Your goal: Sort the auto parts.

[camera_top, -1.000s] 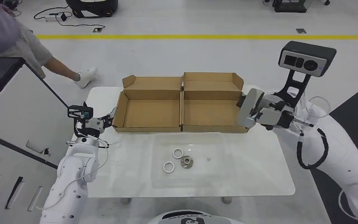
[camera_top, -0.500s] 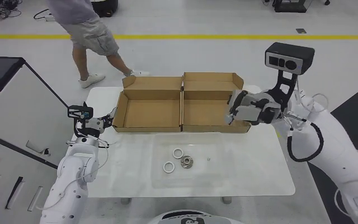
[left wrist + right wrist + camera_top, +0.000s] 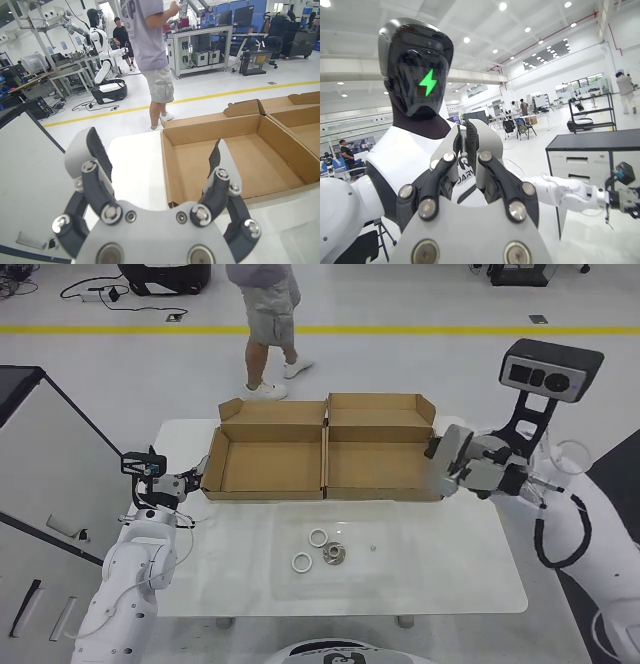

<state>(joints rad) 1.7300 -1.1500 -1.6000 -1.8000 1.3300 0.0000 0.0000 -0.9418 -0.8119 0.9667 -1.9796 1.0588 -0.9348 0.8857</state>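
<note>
- The left arm lies along the counter's (image 3: 440,564) left edge, forearm stretched toward the far side.
- The left gripper (image 3: 197,474) (image 3: 155,140) sits just beside the left wall of the left box (image 3: 270,464) (image 3: 250,160), close to that box's near-left corner.
- Its fingers (image 3: 96,147) are spread wide apart with nothing between the pads. In the left wrist view the box's left wall runs up between them.
- The right arm comes in from the counter's right edge, with its wrist bent.
- The right gripper (image 3: 440,459) (image 3: 466,125) is by the right wall of the right box (image 3: 380,464). It is tipped upward and turned back toward the near side, away from the boxes.
- Its fingers (image 3: 485,140) are drawn nearly together, clamped on a small threaded part (image 3: 463,141) that stands upright between the ribbed pads.
- Both cardboard boxes stand open, side by side and touching, along the counter's far edge.
- Loose parts lie in the middle of the counter toward the near edge:
  - two white rings (image 3: 317,536) (image 3: 301,561);
  - a metal flanged part (image 3: 333,554) just beside them;
  - a tiny piece (image 3: 373,547) a little to the right, too small to identify.
</note>
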